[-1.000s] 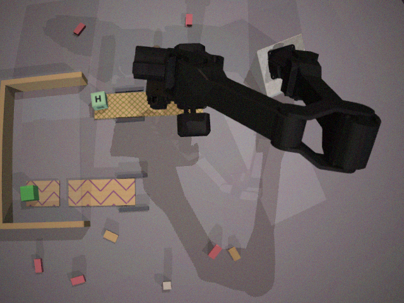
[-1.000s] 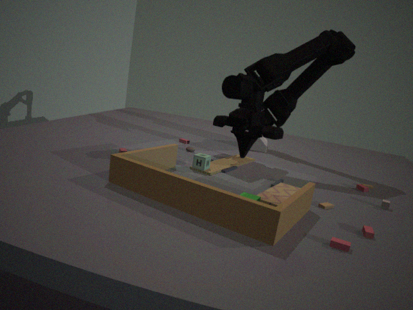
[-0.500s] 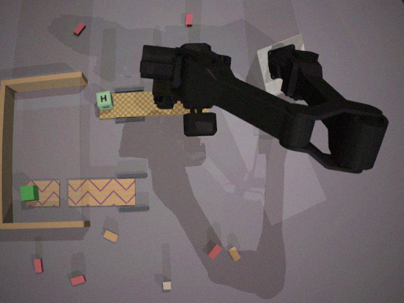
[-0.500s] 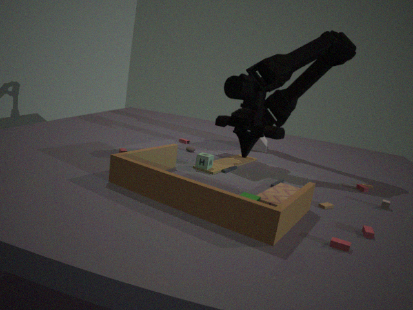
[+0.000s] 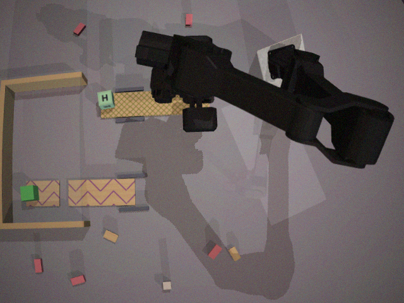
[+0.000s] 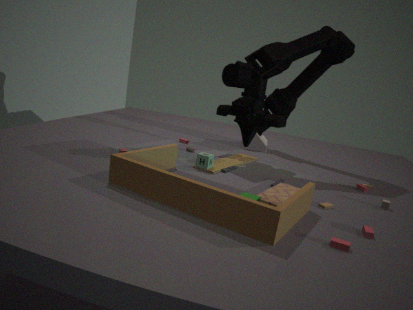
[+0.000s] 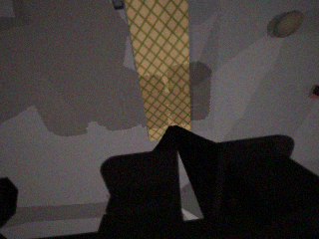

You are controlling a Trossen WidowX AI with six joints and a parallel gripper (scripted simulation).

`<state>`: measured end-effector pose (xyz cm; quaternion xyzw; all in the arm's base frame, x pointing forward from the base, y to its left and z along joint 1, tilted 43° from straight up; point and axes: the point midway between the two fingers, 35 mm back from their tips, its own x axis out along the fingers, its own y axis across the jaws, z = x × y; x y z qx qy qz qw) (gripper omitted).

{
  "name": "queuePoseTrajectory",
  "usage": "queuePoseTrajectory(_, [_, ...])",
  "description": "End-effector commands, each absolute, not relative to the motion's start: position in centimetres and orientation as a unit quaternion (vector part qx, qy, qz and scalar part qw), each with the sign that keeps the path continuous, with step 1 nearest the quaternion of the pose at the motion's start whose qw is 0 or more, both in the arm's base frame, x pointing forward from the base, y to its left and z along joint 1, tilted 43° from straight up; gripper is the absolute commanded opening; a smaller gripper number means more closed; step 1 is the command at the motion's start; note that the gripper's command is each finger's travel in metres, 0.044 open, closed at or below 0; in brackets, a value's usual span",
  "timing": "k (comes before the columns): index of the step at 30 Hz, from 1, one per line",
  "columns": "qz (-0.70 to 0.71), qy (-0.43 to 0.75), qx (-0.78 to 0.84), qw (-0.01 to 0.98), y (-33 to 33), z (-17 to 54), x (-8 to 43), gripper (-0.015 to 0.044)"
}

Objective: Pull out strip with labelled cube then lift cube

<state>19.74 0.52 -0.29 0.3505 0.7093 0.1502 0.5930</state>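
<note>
The labelled cube [image 5: 105, 99] [image 6: 204, 161], pale green with a black H, sits on the left end of the one-piece lattice strip [image 5: 140, 104] [image 6: 230, 163] [image 7: 159, 40]. That strip lies flat between two dark rails, its cube end outside the wooden frame's open side. The zigzag strip [image 5: 101, 192] [image 6: 278, 192] is in two parts with a gap; a plain green cube [image 5: 29, 192] [image 6: 250, 196] stands on its far left piece. My gripper [image 6: 246, 144] [image 7: 172, 129] is shut and empty, pointing down a little above the lattice strip's right end. The arm hides its fingertips in the top view.
The three-sided wooden frame [image 5: 42, 225] [image 6: 193, 193] surrounds the zigzag strip's left part. Dark rails [image 5: 129, 119] [image 5: 133, 208] flank both strips. Several small red, tan and white blocks are scattered around, and a brown pebble [image 6: 190, 148] [image 7: 289, 24] lies beyond the lattice strip.
</note>
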Motion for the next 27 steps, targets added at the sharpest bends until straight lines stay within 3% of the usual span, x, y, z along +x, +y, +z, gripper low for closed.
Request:
queuePoseTrajectory(1, [0.152,0.709,0.347,0.595,-0.1,0.6,19.8,0.0])
queuePoseTrajectory(2, [0.152,0.709,0.347,0.595,-0.2,0.5,19.8,0.0])
queuePoseTrajectory(19, [0.198,0.697,0.306,0.618,-1.9,-0.6,25.8,0.044])
queuePoseTrajectory(27, [0.198,0.697,0.306,0.618,-2.8,-1.0,28.4,0.044])
